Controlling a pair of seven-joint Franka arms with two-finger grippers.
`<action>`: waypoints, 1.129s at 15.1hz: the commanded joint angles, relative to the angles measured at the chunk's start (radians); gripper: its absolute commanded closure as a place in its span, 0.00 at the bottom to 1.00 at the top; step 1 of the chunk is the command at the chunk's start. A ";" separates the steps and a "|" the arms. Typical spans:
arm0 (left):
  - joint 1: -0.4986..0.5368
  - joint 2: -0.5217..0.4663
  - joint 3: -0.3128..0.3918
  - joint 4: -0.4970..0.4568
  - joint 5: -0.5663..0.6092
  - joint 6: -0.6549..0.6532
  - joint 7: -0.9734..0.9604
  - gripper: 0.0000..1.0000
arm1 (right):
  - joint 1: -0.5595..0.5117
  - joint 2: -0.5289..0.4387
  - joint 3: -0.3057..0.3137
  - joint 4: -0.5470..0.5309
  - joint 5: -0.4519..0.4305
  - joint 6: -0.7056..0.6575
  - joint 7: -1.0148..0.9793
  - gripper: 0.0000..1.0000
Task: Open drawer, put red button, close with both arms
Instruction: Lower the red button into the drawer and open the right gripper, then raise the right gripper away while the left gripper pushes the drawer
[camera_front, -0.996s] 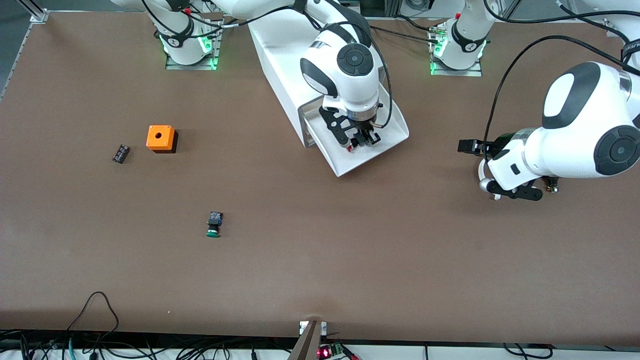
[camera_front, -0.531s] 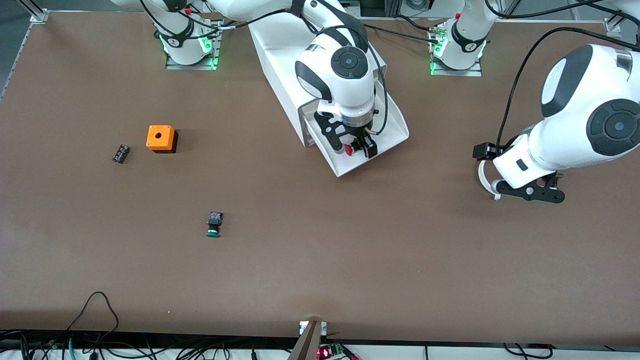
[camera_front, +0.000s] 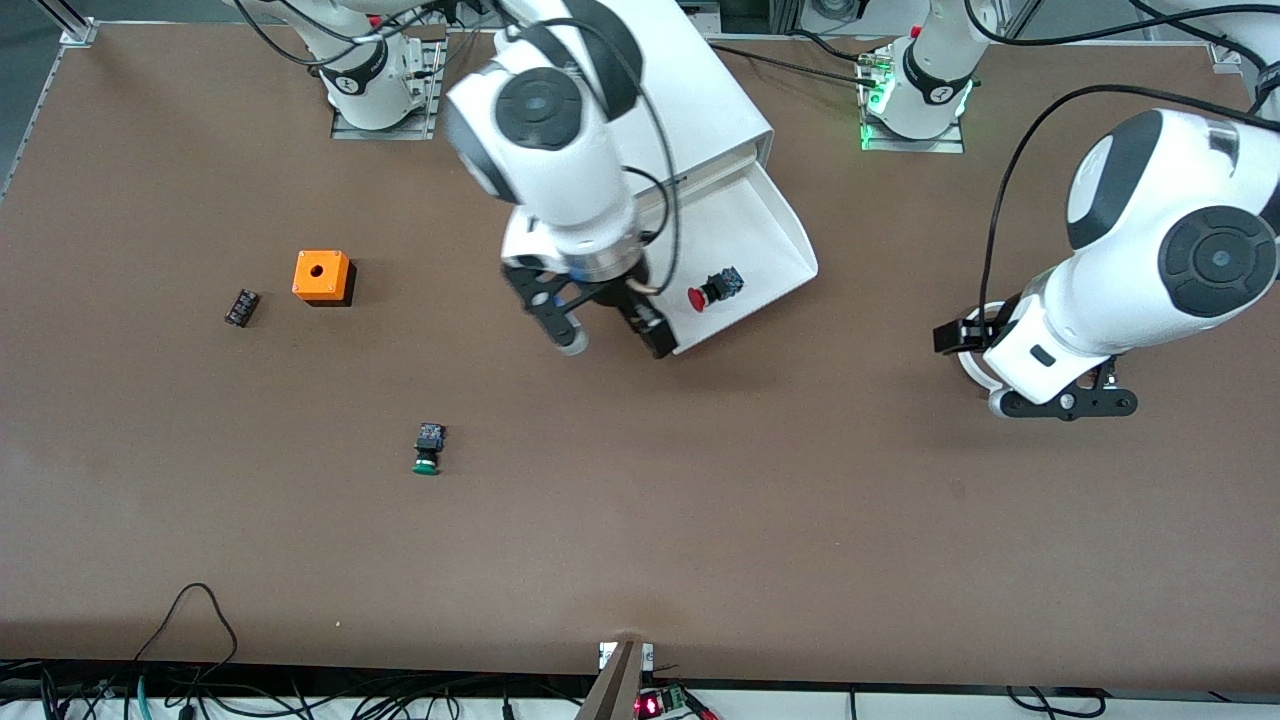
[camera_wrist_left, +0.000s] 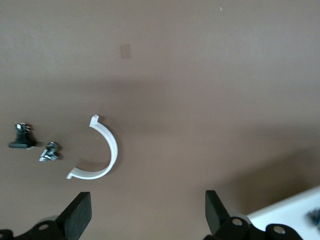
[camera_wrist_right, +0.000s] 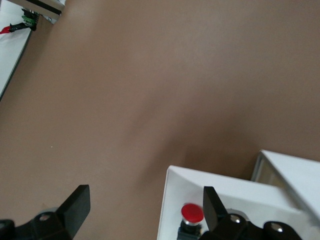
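The red button (camera_front: 713, 288) lies on its side in the open white drawer (camera_front: 740, 230), near the drawer's front edge. It also shows in the right wrist view (camera_wrist_right: 192, 214), in the drawer (camera_wrist_right: 225, 192). My right gripper (camera_front: 600, 328) is open and empty, up over the drawer's front corner toward the right arm's end (camera_wrist_right: 145, 210). My left gripper (camera_front: 1065, 403) is open and empty (camera_wrist_left: 148, 210), high over bare table at the left arm's end, beside a white half ring (camera_wrist_left: 107, 150).
The white cabinet (camera_front: 690, 90) stands at the table's back middle. An orange box (camera_front: 321, 275), a small black part (camera_front: 241, 306) and a green-capped button (camera_front: 429, 448) lie toward the right arm's end. A black clip (camera_wrist_left: 21, 139) and a screw (camera_wrist_left: 49, 152) lie by the half ring.
My right gripper has let go of the red button in the drawer, risen and swung toward the right arm's end. My left arm has shifted slightly.
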 joint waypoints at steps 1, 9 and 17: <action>-0.035 -0.011 -0.009 -0.089 0.017 0.102 -0.172 0.00 | -0.104 -0.053 0.015 -0.016 0.071 -0.054 -0.203 0.00; -0.037 -0.011 -0.125 -0.394 0.017 0.534 -0.614 0.00 | -0.242 -0.127 -0.048 -0.041 0.062 -0.351 -0.814 0.00; -0.118 -0.008 -0.145 -0.550 0.025 0.728 -0.812 0.00 | -0.244 -0.305 -0.272 -0.342 0.071 -0.299 -1.265 0.00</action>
